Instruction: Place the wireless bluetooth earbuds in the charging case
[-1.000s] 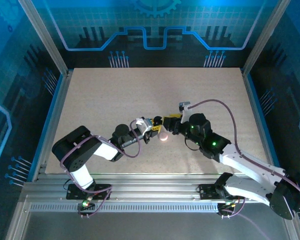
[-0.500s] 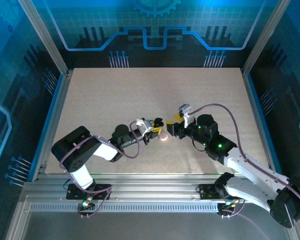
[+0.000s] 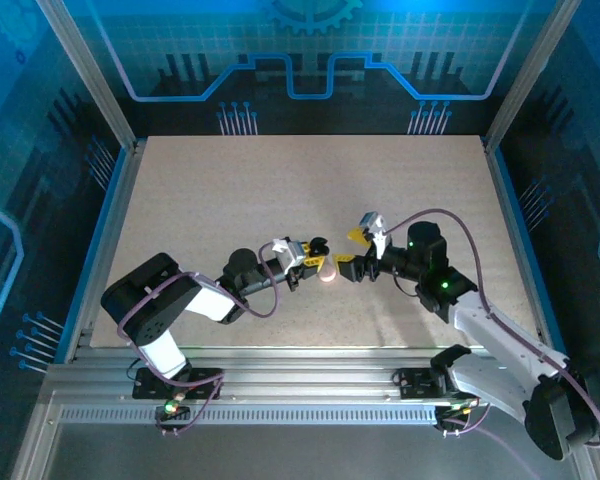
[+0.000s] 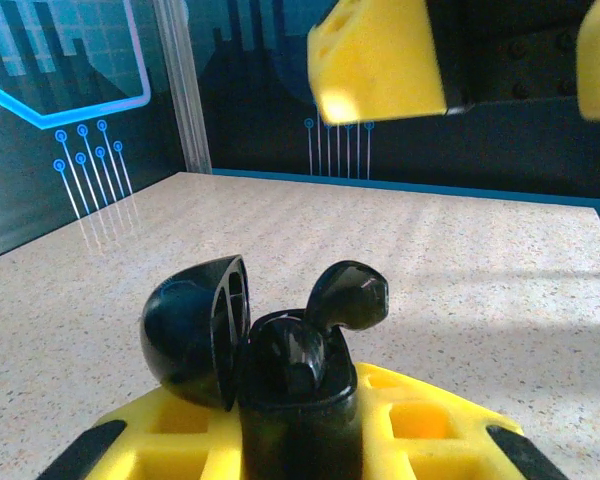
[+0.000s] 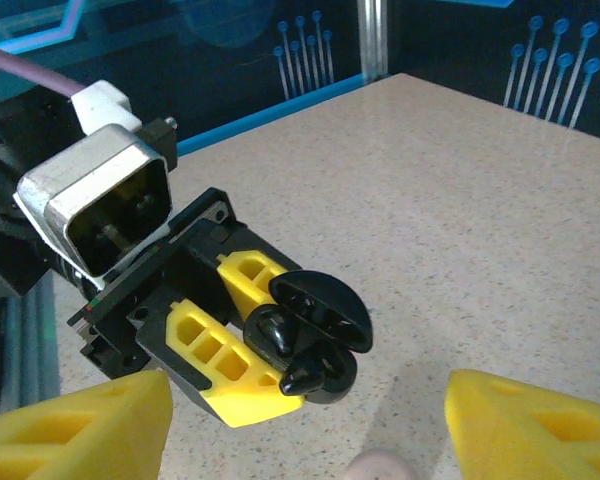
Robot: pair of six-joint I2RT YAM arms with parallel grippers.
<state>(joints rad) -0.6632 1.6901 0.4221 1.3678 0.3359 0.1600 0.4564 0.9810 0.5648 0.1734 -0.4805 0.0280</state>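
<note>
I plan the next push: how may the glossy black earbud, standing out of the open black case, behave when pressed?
The glossy black earbud shines, so a grip would probably slip on it. It sticks out, tilted, from the open black case, so a sideways push may tip it out.

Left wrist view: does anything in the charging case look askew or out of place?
Yes: the black earbud sits tilted, its top poking well above the open case instead of lying flush in its pocket. The lid stands open beside it.
</note>
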